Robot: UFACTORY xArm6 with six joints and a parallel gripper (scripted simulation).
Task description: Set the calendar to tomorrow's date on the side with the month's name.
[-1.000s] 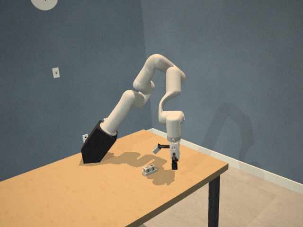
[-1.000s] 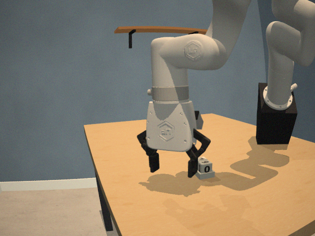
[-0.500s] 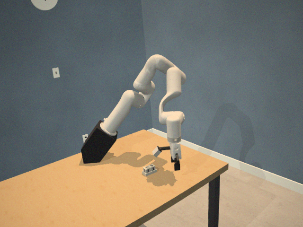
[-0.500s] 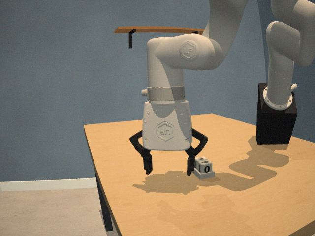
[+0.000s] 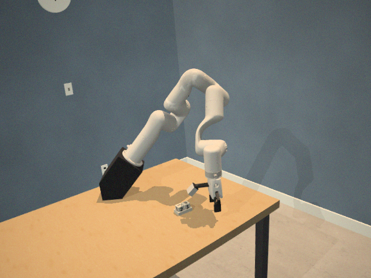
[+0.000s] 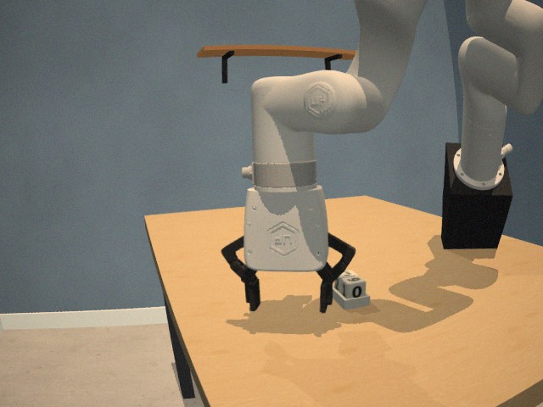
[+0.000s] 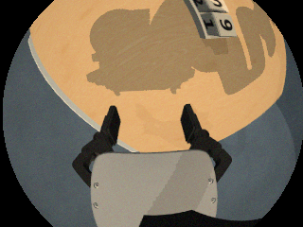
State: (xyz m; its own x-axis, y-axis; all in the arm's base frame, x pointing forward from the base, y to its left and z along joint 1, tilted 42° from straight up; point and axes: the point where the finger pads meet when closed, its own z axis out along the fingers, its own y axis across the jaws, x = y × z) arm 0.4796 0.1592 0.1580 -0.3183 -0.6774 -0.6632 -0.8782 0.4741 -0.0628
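The calendar's grey tray [image 5: 179, 212] holds two digit cubes [image 5: 182, 205] side by side on the wooden table [image 5: 90, 239], in a blue-walled room. From the exterior, a cube face reads 0 and the gripper [image 6: 288, 302] hangs just left of the tray [image 6: 346, 302], fingers [image 6: 253, 292] spread wide, empty. The wrist view shows the cubes [image 7: 214, 14] at the top edge, right of centre.

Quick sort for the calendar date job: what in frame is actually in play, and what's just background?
In play:
- tray on the table
- two digit cubes standing in the tray
- gripper, fingers wide open, holding nothing, beside the tray

Background:
- black arm pedestal
- wall shelf
- wall plate
- round white disc high on the wall
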